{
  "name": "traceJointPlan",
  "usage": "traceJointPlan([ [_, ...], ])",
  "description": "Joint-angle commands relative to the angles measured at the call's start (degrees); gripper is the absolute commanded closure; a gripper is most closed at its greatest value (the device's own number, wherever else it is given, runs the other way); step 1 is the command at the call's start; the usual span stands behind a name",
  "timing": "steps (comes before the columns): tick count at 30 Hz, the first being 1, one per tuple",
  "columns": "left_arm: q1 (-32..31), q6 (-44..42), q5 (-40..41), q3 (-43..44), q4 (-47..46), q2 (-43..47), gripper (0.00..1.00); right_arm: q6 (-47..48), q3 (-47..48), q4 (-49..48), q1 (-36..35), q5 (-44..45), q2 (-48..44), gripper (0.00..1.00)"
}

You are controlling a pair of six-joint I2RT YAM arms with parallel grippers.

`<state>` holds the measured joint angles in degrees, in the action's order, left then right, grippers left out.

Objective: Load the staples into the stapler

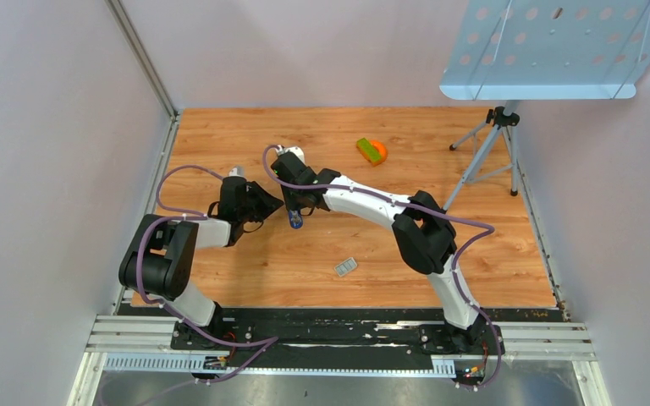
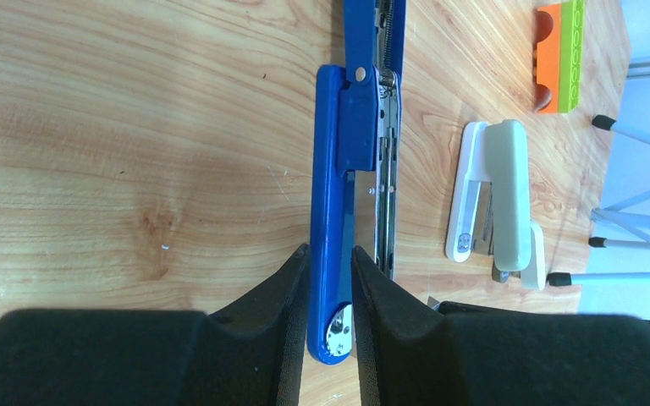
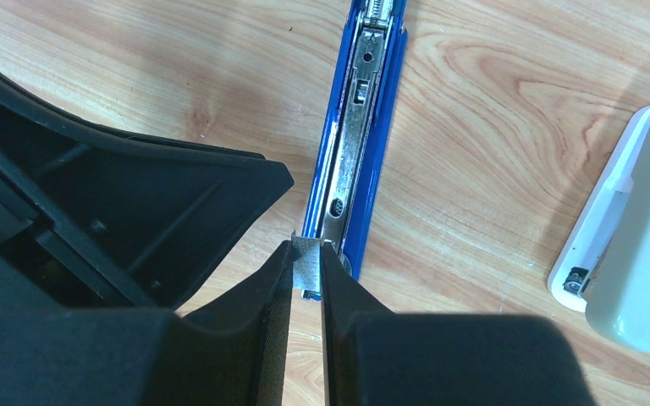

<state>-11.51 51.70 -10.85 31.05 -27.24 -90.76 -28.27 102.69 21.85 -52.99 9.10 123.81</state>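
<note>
The blue stapler (image 2: 332,186) lies opened out on the wooden table, its metal magazine channel (image 3: 351,144) bared. My left gripper (image 2: 330,251) is shut on the stapler's blue arm near its rounded end. My right gripper (image 3: 306,245) is shut on a thin silvery ribbed strip, the staples (image 3: 306,264), held at the near end of the magazine channel. In the top view the two grippers, left (image 1: 262,205) and right (image 1: 294,211), meet over the stapler (image 1: 294,222) at the table's middle left.
A second, white and grey-green stapler (image 2: 499,194) lies just right of the blue one. An orange and green block (image 1: 372,150) sits further back. A small grey flat piece (image 1: 345,266) lies nearer the front. A tripod (image 1: 491,144) with a blue perforated tray (image 1: 550,46) stands at the back right.
</note>
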Motion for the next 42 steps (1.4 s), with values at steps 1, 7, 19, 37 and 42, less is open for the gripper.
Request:
traceJointPlan([
  [1, 0.5, 0.1, 0.5, -0.8, -0.1, 1.0, 0.73, -1.7, -0.1, 0.0, 0.7, -0.1, 0.6, 0.82],
  [7, 0.5, 0.0, 0.5, -1.0, -0.1, 0.9, 0.73, -3.1, -0.5, -0.2, 0.7, -0.5, 0.8, 0.82],
  [19, 0.6, 0.0, 0.1, -1.3, -0.4, 1.2, 0.73, -3.7, -2.3, -0.4, 0.8, -0.4, 0.7, 0.82],
  [37, 0.6, 0.0, -0.1, -1.5, -0.9, 1.1, 0.73, -4.6, -3.2, -0.7, 1.2, -1.1, 1.1, 0.82],
  [42, 0.6, 0.0, -0.2, -1.5, -1.0, 1.0, 0.73, -5.3, -3.1, -0.9, 1.2, -1.7, 1.2, 0.82],
])
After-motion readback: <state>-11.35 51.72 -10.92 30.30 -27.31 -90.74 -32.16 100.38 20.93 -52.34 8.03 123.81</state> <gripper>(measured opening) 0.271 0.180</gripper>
